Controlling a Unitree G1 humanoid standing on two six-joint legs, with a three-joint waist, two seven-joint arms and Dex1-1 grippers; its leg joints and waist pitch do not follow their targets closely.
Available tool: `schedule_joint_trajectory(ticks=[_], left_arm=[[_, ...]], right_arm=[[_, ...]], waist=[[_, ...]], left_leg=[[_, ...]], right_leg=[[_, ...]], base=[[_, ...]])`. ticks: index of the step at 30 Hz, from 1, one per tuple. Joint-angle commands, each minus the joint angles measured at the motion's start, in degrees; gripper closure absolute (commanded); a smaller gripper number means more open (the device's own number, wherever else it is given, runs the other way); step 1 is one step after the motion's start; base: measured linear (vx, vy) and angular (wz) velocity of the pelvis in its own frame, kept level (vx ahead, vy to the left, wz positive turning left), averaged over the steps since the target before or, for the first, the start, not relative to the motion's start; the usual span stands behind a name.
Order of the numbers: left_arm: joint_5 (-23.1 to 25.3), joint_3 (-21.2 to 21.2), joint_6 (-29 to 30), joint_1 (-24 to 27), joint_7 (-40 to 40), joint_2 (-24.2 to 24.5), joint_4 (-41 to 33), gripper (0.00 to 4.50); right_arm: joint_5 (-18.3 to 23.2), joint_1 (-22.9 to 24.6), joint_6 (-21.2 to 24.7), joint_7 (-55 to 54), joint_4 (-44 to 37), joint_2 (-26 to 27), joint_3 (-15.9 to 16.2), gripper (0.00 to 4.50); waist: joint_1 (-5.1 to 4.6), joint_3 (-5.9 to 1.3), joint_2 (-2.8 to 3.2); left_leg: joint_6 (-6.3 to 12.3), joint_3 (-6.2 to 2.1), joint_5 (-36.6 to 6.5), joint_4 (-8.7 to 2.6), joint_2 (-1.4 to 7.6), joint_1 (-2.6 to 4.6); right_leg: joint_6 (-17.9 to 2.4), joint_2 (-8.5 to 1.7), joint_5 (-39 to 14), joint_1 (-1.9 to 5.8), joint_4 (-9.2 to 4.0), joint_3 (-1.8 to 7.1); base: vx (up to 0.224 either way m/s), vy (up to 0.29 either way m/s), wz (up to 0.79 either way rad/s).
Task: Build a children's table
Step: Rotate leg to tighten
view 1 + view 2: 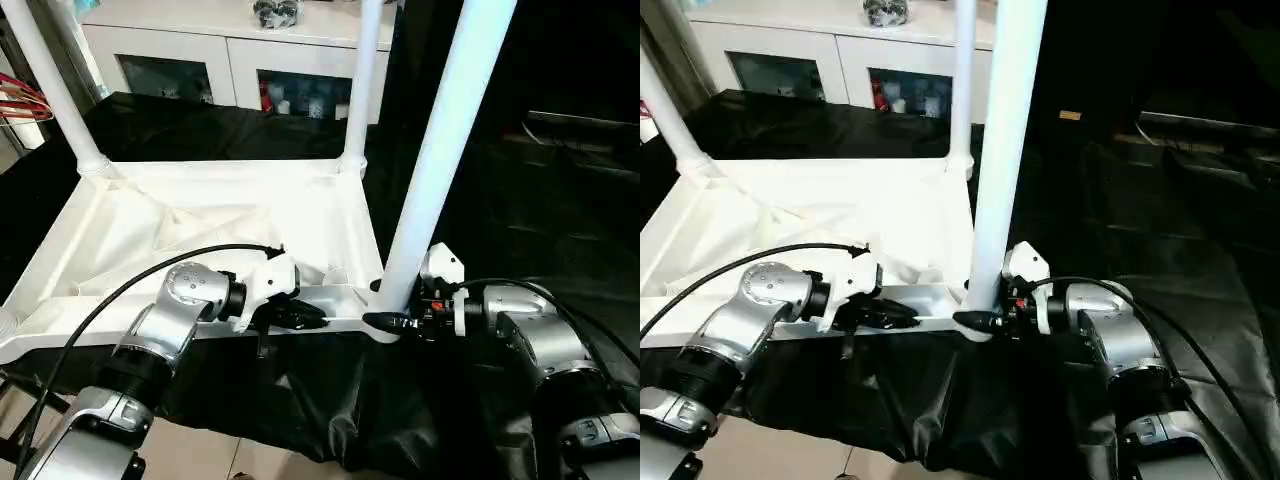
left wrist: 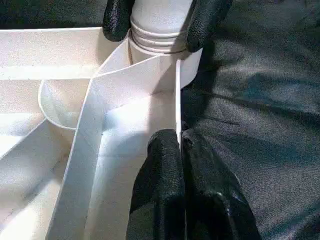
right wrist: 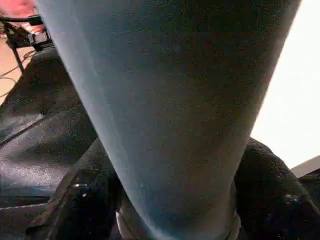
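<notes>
On the desk [image 1: 560,230]: black cloth covers it — the tabletop [image 1: 200,215] lies upside down, ribbed underside up, long axis across the view.
Far-left leg [image 1: 50,85]: upright in its corner socket, leaning a little left toward its top.
Left gripper [image 1: 300,317]: jaws pressed together on the tabletop's near rim wall, as the left wrist view shows, with one finger on each face of the thin wall.
Far-right leg [image 1: 363,80]: upright in the far right corner.
Near-right leg [image 1: 440,150]: long axis nearly vertical, tilted right toward its top, its foot seated in the near right socket.
Right gripper [image 1: 392,322]: jaws apart around the foot of the near-right leg, one finger on each side; whether they press it I cannot tell.
Edges: the tabletop's near rim sits close to the desk's front edge, where the cloth hangs over.
Open room: bare black cloth to the right of the tabletop — a white cabinet [image 1: 240,50] stands behind.
</notes>
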Motion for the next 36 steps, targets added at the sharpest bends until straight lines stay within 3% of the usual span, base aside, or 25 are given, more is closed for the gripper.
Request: schedule_joint_trajectory(ticks=[1,7,8,13,16,17,19,22,23,25,26,30,33,36], left_arm=[[-0.05,-0.51,-0.1,-0.45,0.73,-1.11,-1.72,4.5],[1.14,0.04,-0.5,-0.83,5.58,-2.89,-0.41,4.5],[2.15,0.47,0.21,-1.45,10.2,-4.58,0.87,4.5],[3.13,0.51,1.81,-2.29,15.74,-7.56,1.89,4.5],[4.17,0.33,2.44,-2.94,19.25,-9.47,2.77,4.5],[5.56,0.0,3.06,-3.98,23.88,-12.23,4.07,4.5],[6.23,-0.17,3.32,-4.53,26.15,-13.66,4.72,4.5],[7.13,-0.34,3.28,-4.91,28.12,-15.05,5.23,4.5],[7.23,-0.41,3.26,-4.9,28.25,-15.27,5.22,4.5],[7.01,-0.39,3.2,-4.64,27.92,-15.45,4.93,4.5],[6.94,-0.42,3.16,-4.56,27.73,-15.4,4.81,4.5],[6.26,-0.23,2.06,-3.82,25.34,-14.06,4.09,4.5],[5.72,-0.17,1.13,-3.4,23.39,-13.07,3.6,4.5],[4.83,-0.02,0.92,-2.66,20.17,-11.02,2.44,4.5]], right_arm=[[0.61,0.54,0.54,2.78,-2.34,0.93,2.45,1.81],[0.92,1.33,1.38,-1.89,-2.98,3.1,1.38,1.85],[-0.19,0.72,1.71,-10.79,-0.89,6.31,-0.6,1.85],[-3.59,-0.76,-0.29,-24.81,3.82,11.07,-2.28,1.87],[-4.97,-1.93,-0.44,-32.32,6.2,13.82,-3.01,1.9],[-6.8,-4.2,-0.83,-42.82,9.54,17.31,-3.98,1.9],[-7.27,-5.45,-1.05,-46.91,11.16,18.92,-4.43,1.9],[-7.51,-6.52,-1.9,-47.86,12.23,20.42,-4.84,1.9],[-7.55,-6.71,-2.14,-47.59,12.31,20.66,-4.83,1.56],[-5.98,-6.98,-2.5,-44.8,11.92,21.05,-5.35,1.56],[-5.47,-7.0,-2.42,-44.07,11.77,21.09,-5.54,1.32],[-4.9,-6.85,-2.48,-40.96,10.85,19.49,-5.17,1.1],[-5.04,-6.69,-2.7,-38.77,10.38,17.96,-4.52,0.66],[-4.74,-6.11,-2.86,-32.58,9.0,14.67,-3.01,0.66]], waist=[[-0.02,-3.94,-0.42],[-0.24,-3.79,-0.33],[-0.68,-3.63,-0.13],[-1.93,-3.45,-0.05],[-2.21,-3.47,-0.06],[-2.55,-3.49,0.14],[-2.43,-3.67,0.01],[-2.49,-3.75,0.08],[-2.39,-3.82,0.12],[-2.27,-3.96,0.08],[-2.14,-3.98,0.09],[-2.12,-3.91,0.07],[-2.04,-3.86,-0.13],[-2.03,-3.98,-0.04]], left_leg=[[3.67,-0.82,-10.36,-3.68,2.54,0.95],[2.91,-0.85,-11.48,-3.81,2.53,1.04],[2.15,-0.86,-12.39,-3.9,2.44,1.02],[-0.2,-1.32,-16.3,-4.26,2.11,1.23],[-0.25,-1.33,-16.63,-4.22,2.1,1.32],[-0.89,-1.37,-16.78,-4.3,1.99,1.32],[-0.98,-1.49,-16.88,-4.25,1.97,1.4],[0.2,-1.27,-15.81,-4.12,1.94,1.13],[0.45,-1.24,-15.42,-4.04,1.95,1.12],[1.48,-1.16,-13.51,-3.94,1.96,0.92],[1.88,-1.12,-12.81,-3.88,1.99,0.91],[2.28,-1.07,-13.36,-3.89,2.01,0.97],[2.19,-1.14,-13.78,-3.95,2.03,1.02],[2.71,-1.15,-12.87,-3.86,2.08,0.79]], right_leg=[[-14.98,-3.58,-9.41,2.64,-3.32,2.11],[-13.98,-3.5,-12.08,2.48,-3.69,2.14],[-13.67,-3.46,-13.2,2.2,-3.89,2.25],[-11.41,-3.54,-20.46,2.04,-4.75,2.18],[-10.94,-3.48,-20.83,1.87,-4.89,2.28],[-10.85,-3.43,-21.01,1.7,-4.87,2.29],[-10.61,-3.48,-20.91,1.99,-4.88,2.16],[-11.48,-3.39,-16.97,2.1,-4.71,2.29],[-11.61,-3.43,-16.18,2.15,-4.62,2.31],[-12.35,-3.34,-12.52,2.42,-4.2,2.32],[-12.77,-3.38,-11.21,2.47,-4.06,2.33],[-13.09,-3.4,-12.03,2.5,-4.13,2.27],[-12.8,-3.48,-13.63,2.5,-4.28,2.25],[-13.13,-3.41,-11.51,2.79,-3.94,2.21]], base=[[0.0,0.0,0.0],[0.0,0.0,0.0],[0.0,0.0,0.0],[0.0,0.0,0.0],[0.0,0.0,0.0],[0.0,0.0,0.0],[0.0,0.0,0.0],[0.0,0.0,0.0],[0.0,0.0,0.0],[0.0,0.0,0.0],[0.0,0.0,0.0],[0.0,0.0,0.0],[0.0,0.0,0.0],[0.0,0.0,0.0]])
